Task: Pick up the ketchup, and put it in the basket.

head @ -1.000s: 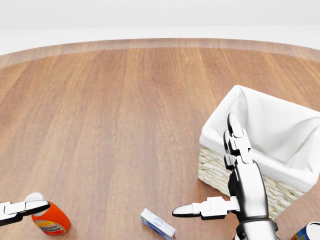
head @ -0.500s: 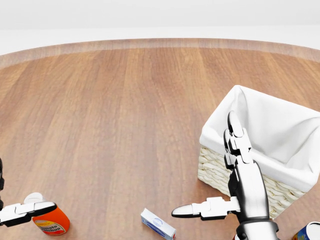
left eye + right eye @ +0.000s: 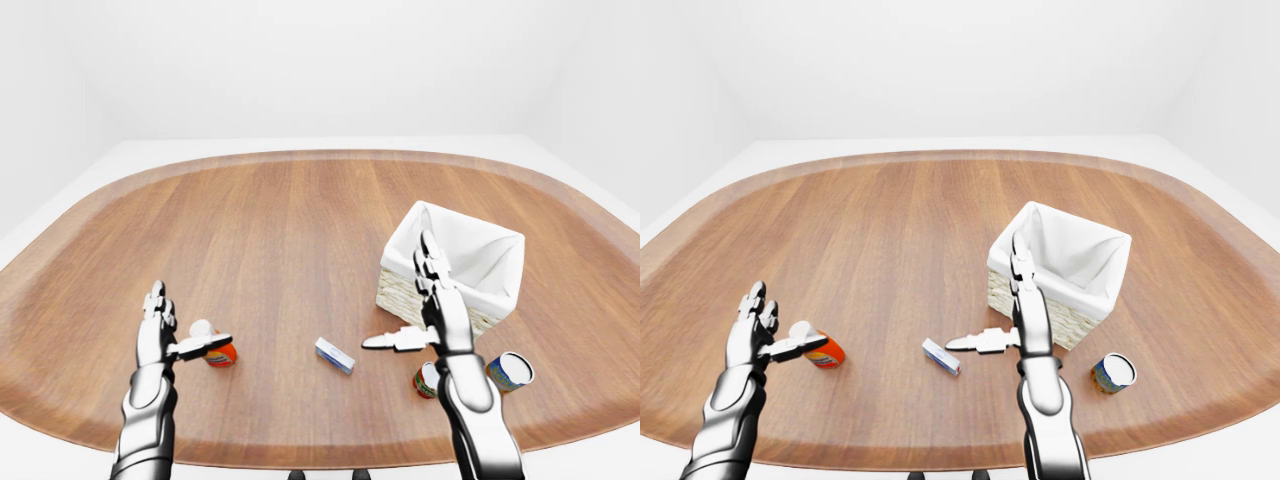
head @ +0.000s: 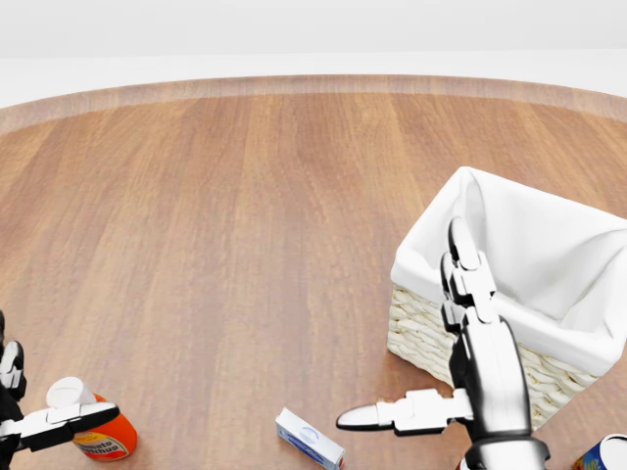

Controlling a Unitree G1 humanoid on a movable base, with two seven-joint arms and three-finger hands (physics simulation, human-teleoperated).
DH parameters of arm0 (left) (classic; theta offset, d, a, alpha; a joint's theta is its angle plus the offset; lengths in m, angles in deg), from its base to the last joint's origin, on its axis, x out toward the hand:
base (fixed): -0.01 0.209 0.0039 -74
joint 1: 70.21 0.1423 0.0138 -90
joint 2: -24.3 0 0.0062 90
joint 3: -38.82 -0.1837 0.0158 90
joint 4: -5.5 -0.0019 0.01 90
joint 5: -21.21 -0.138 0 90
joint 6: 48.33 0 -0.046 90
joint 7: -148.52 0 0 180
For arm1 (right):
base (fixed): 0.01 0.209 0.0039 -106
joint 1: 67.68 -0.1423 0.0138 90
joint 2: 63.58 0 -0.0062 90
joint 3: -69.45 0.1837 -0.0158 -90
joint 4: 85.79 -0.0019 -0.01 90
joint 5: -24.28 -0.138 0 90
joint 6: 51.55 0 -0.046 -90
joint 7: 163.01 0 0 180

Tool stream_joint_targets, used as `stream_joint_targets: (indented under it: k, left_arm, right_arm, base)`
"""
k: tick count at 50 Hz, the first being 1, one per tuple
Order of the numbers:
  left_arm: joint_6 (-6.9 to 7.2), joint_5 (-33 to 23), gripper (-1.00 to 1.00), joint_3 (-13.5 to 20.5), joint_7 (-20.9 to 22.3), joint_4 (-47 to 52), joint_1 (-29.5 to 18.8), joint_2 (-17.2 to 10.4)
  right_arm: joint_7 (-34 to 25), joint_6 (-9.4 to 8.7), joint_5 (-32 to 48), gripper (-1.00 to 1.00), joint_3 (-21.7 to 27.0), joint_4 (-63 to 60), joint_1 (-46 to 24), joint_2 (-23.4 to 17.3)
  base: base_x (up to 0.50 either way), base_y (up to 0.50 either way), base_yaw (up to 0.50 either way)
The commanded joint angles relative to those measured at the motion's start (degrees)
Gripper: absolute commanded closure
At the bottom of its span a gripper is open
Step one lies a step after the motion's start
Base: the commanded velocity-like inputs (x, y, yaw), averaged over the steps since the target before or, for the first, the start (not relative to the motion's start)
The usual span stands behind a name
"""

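Note:
The ketchup [image 4: 101, 435], an orange-red bottle with a white cap, lies on its side at the bottom left of the head view. My left hand [image 3: 180, 326] is open just left of it. Its fingers [image 3: 156, 303] point up and its thumb reaches across the bottle near the cap; I cannot tell if it touches. The basket [image 4: 422, 335], wicker with a white cloth lining, stands at the right. My right hand [image 4: 402, 328] is open over the table by the basket's near left wall, fingers up, thumb pointing left, holding nothing.
A small white and blue box [image 4: 309, 439] lies between the hands. A red can [image 3: 427, 380] and a blue-labelled can [image 3: 509, 371] stand below the basket near my right forearm. The wooden table's [image 3: 300, 220] near rim runs just below the hands.
My left hand has come inward and slightly down in the head view; its fingers now show at the left edge and its thumb sits lower across the bottle. The right hand barely moved.

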Motion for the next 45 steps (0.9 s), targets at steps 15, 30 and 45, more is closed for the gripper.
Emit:
stream_joint_targets:
  k: [15, 30, 45]
  left_arm:
    - [0.00, 1.79, -1.00, -2.64, -1.65, -19.46, -5.37, -2.96]
    - [0.00, 3.06, -1.00, -4.41, -2.36, -29.79, -10.25, -4.62]
    - [0.00, 4.29, 1.00, -5.07, -1.35, -30.35, -10.16, -4.47]
  right_arm:
    - [0.04, 0.00, 0.02, -1.00, -0.76, -1.39, 1.43, -0.15]
    - [0.12, 0.00, -0.01, -1.00, -0.82, -1.57, 2.40, -0.31]
    - [0.14, 0.00, 0.09, -1.00, -0.85, -1.68, 2.83, -0.34]
  base:
    - [0.00, 0.00, 0.00]
    - [0.00, 0.00, 0.00]
    - [0.00, 0.00, 0.00]
